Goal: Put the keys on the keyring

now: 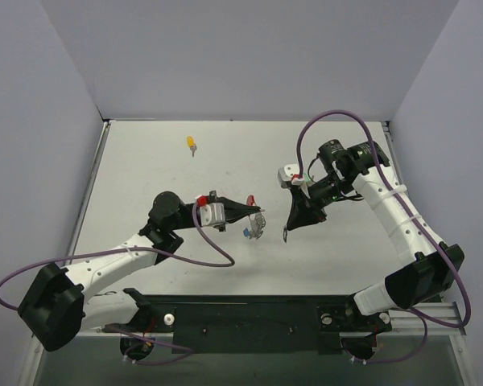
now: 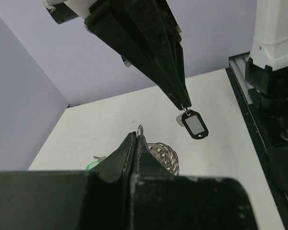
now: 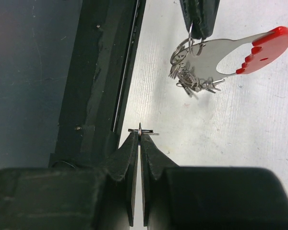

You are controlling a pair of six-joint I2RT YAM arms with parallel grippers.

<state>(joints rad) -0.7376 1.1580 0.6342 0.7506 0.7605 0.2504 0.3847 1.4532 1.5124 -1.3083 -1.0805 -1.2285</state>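
Top view. Found keyring (image 1: 258, 227) hanging from left gripper (image 1: 256, 215), jaws closed tight on its wire. Noted right gripper (image 1: 286, 232) just right of keyring, jaws likewise closed, something small and dark pinched at the tips. Spotted yellow key (image 1: 192, 144) lying on table (image 1: 145, 177), well beyond keyring, toward far left.

Left wrist view. Saw jaws pressed together on one wire loop, keyring's other coils bunched just behind. Logged black key (image 2: 196, 125) tag dangling from right gripper's tips, above and right of keyring, not touching. Glimpsed green key (image 2: 92, 165) hanging at left of keyring, half hidden by gripper.

Right wrist view. Saw jaws shut on thin metal bit (image 3: 140, 130), edge-on. Noted keyring above, apart, with silver plate (image 3: 209, 52) and red tag (image 3: 269, 45).
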